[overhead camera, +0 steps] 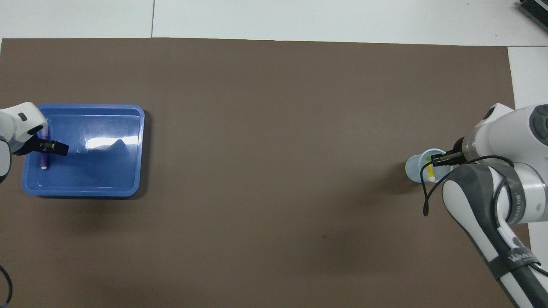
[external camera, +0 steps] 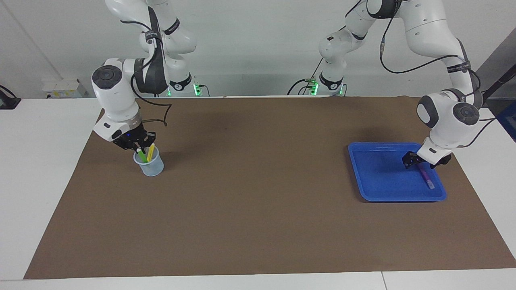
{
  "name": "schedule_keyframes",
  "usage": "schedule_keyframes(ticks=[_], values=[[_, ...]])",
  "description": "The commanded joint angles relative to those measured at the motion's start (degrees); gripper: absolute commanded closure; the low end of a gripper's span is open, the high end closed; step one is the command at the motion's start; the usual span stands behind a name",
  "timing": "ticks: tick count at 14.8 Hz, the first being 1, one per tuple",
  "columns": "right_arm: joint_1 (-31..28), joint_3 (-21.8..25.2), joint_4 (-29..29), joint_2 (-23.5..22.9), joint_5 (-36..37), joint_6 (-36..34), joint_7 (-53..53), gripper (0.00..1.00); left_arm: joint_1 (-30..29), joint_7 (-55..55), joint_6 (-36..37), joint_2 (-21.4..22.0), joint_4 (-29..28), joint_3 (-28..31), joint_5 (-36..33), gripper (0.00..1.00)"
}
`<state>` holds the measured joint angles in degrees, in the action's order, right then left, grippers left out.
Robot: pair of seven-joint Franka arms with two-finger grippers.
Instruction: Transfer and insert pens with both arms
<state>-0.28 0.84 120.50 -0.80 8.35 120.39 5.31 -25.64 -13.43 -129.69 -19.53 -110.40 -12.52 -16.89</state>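
A clear plastic cup (external camera: 150, 166) (overhead camera: 414, 166) stands at the right arm's end of the mat. A yellow pen (external camera: 150, 153) (overhead camera: 429, 171) leans inside it. The green pen (external camera: 141, 155) (overhead camera: 429, 158) stands in the cup too, its top end pinched in my right gripper (external camera: 139, 147) (overhead camera: 437, 159), which is shut just above the rim. At the left arm's end, the purple pen (external camera: 425, 177) (overhead camera: 43, 161) lies flat in the blue tray (external camera: 379, 173) (overhead camera: 107, 171). My left gripper (external camera: 421, 164) (overhead camera: 43, 146) is open and low in the tray, straddling the pen's end nearer the robots.
A brown mat (external camera: 258, 201) covers most of the white table, and its whole middle is bare. The white bases of my two arms, with green lights (external camera: 181, 86), stand at the table edge.
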Motion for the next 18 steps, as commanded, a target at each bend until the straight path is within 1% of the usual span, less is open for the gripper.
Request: schedule_keyframes(ticks=[1,2,4,8,12,18], values=[[-0.6,-0.5,0.6,0.4,1.6,-0.1,-1.7,0.31,-1.6,0.2,-3.0,0.6,-2.6,-0.3,-1.1,0.00],[-0.5,-0.5,0.5,0.4,1.6,-0.5,-1.6,0.14,-1.7,0.2,-3.2,0.7,-3.0,-0.3,-1.1,0.00],[-0.3,-0.5,0.2,0.4,2.0,-1.5,-1.6,0.01,-2.2,1.0,-3.7,0.8,-3.4,-0.4,-1.1,0.00],[0.0,-0.6,-1.3,0.4,3.0,-4.4,-1.5,0.00,-2.3,2.4,-4.9,1.0,-4.6,-0.3,-1.1,0.00],[0.3,-1.2,-4.9,0.5,3.0,-11.5,-1.2,0.00,-2.3,3.5,-5.5,1.1,-5.4,-0.3,-1.1,0.00],[0.3,-3.0,-10.1,0.9,2.1,-20.1,-1.0,0.00,-1.3,4.4,-4.1,0.9,-4.4,-0.3,-1.1,0.00]])
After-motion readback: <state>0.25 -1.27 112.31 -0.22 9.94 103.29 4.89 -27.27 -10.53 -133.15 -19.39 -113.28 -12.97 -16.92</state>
